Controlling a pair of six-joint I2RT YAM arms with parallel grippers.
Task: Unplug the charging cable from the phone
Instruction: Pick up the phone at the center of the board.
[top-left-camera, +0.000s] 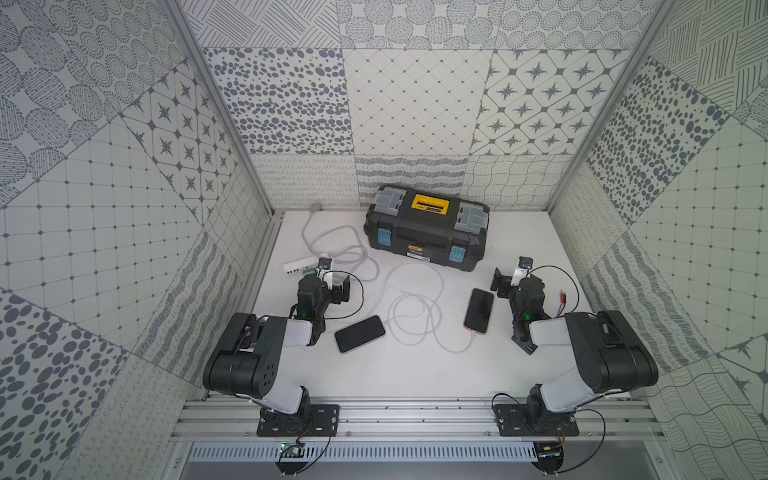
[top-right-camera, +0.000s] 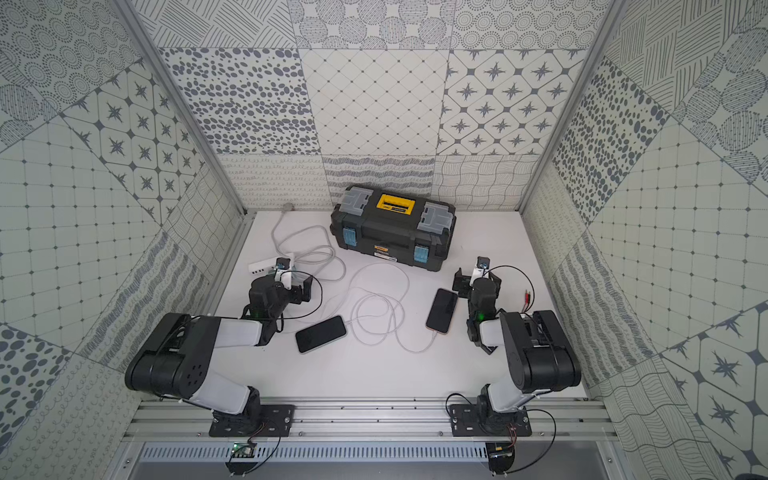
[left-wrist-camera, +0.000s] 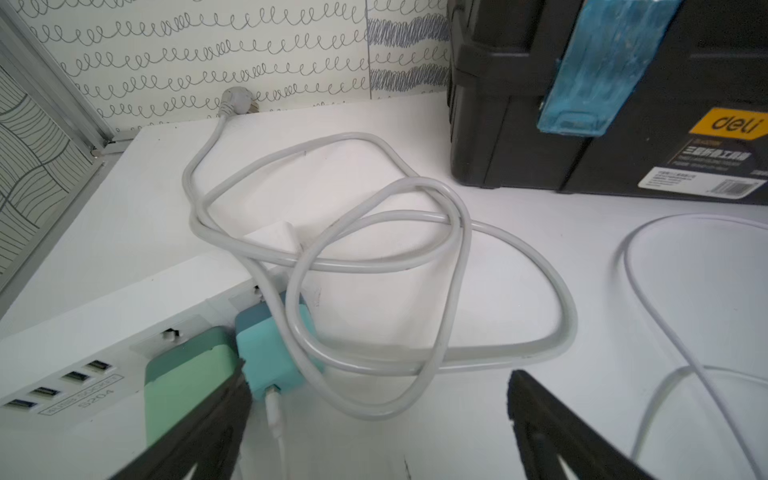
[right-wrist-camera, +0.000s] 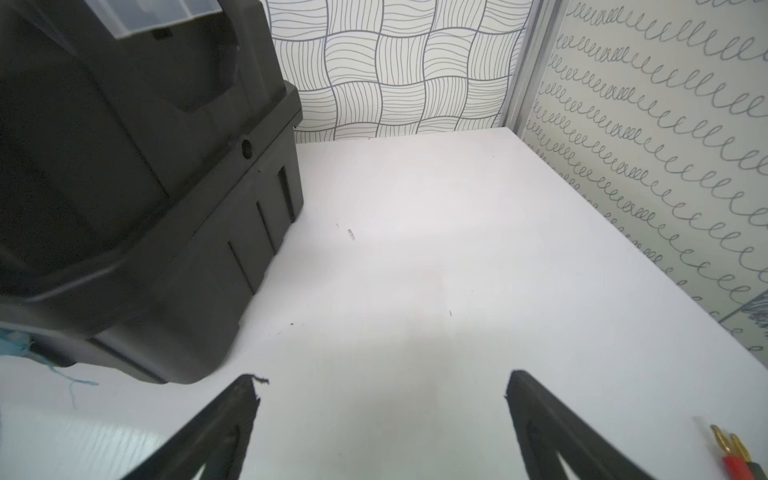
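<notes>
Task's phone: a flat dark phone with a pinkish rim (top-left-camera: 478, 310) lies face-up on the white tabletop (top-left-camera: 415, 374), just beside the right arm, and the plug sits in its near end.
Cable: a thin white charging cable (top-left-camera: 415, 299) leaves that end, curls in loose loops over mid-table and runs off toward the left side. It is slack, so nothing tugs on the phone.
Second phone: another flat dark phone (top-left-camera: 359, 333) lies askew near the left arm. I cannot tell whether a cable sits in it.
Left gripper (left-wrist-camera: 378, 382): jaws spread wide with nothing between them. It hovers by the white plastic power strip (left-wrist-camera: 104, 361), which holds a teal cube adapter (left-wrist-camera: 270, 345) and a pale green adapter (left-wrist-camera: 187, 382). A thick grey power cord (left-wrist-camera: 374, 249) lies coiled alongside.
Right gripper (right-wrist-camera: 382, 382): jaws equally wide and empty, aimed at bare table beside the black plastic toolbox with a yellow handle (top-left-camera: 426, 228). The phone is outside its wrist view.
Stage: as I judge it, not begun, with the plug still seated.
Likely need: one gripper pins the phone flat while the other pinches the plug and draws it straight out. Unpinned, so light a phone would probably slide along with the pull.
Risk: gripping the soft cord instead of the plug, or catching a loop.
Aside: red-and-black leads with gold forks (right-wrist-camera: 735, 453) lie near the right wall and play no part.
</notes>
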